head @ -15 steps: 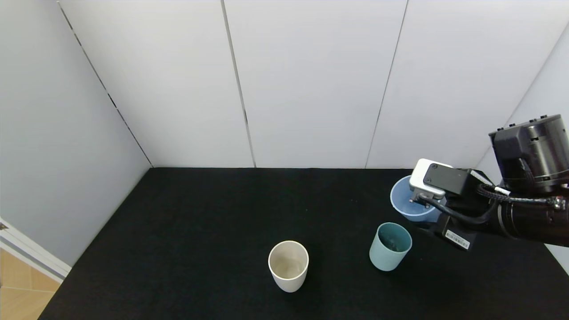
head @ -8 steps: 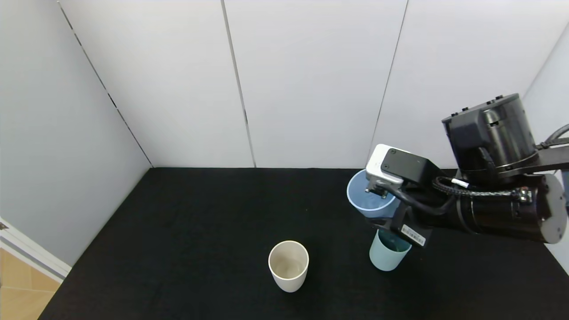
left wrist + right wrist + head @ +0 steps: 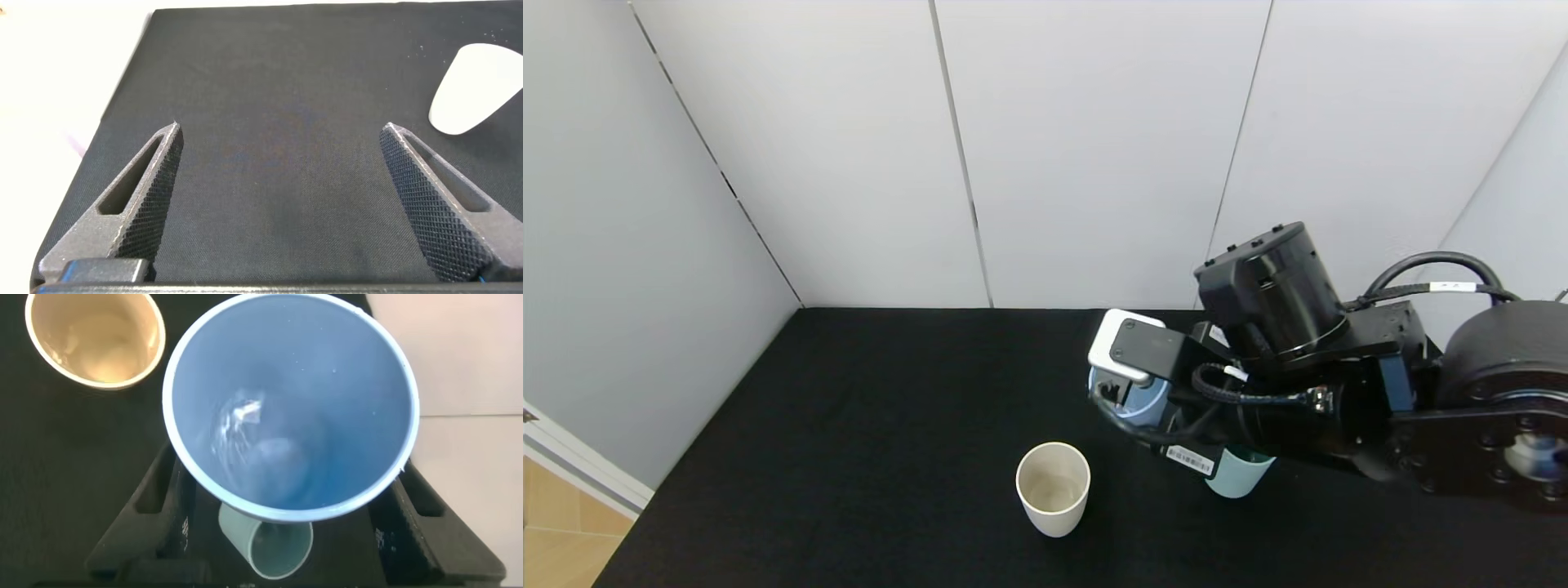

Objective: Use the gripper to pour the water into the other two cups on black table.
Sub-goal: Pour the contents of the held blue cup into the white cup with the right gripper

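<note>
The right gripper (image 3: 1137, 402), black-fingered with a white-and-black box on top, is clamped on the pale periwinkle-blue plastic tumbler (image 3: 290, 408), carried upright above the matt black cloth table (image 3: 849, 425) with a glint of water (image 3: 241, 425) inside. The cream-white tumbler (image 3: 1053, 487) stands on the cloth nearer the robot and to the left of that gripper, a short way off, mouth up. The mint-green tumbler (image 3: 1235, 475) sits under the arm, mostly hidden. To my eye the pour hinges on tipping the blue rim toward the cream cup. The left gripper (image 3: 282, 204) hangs well above bare cloth, fingers wide apart, farther from the work.
</note>
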{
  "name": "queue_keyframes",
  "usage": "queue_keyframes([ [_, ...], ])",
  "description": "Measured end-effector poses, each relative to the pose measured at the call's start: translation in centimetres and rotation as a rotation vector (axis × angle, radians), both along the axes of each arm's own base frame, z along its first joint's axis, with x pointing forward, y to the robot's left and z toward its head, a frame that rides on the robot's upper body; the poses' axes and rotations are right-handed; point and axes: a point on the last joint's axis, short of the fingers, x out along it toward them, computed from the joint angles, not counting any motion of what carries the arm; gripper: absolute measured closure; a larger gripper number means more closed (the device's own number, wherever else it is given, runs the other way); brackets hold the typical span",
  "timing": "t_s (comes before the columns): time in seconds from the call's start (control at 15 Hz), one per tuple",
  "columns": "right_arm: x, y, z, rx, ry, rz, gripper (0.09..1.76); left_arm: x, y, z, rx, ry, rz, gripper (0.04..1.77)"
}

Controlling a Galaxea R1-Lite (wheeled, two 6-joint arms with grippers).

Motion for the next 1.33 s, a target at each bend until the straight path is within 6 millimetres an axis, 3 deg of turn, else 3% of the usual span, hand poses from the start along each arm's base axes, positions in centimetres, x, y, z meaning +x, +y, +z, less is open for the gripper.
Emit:
queue_keyframes([
  [0.4, -0.4, 2.5, -2.1, -0.093, -0.011, -0.009, 0.60, 0.0, 0.0, 0.0, 0.000, 0.000, 0.000, 0.09],
  [1.33, -0.4, 4.6, -3.7, -0.329, -0.117, -0.005, 0.60, 0.0, 0.0, 0.0, 0.000, 0.000, 0.000, 0.09],
])
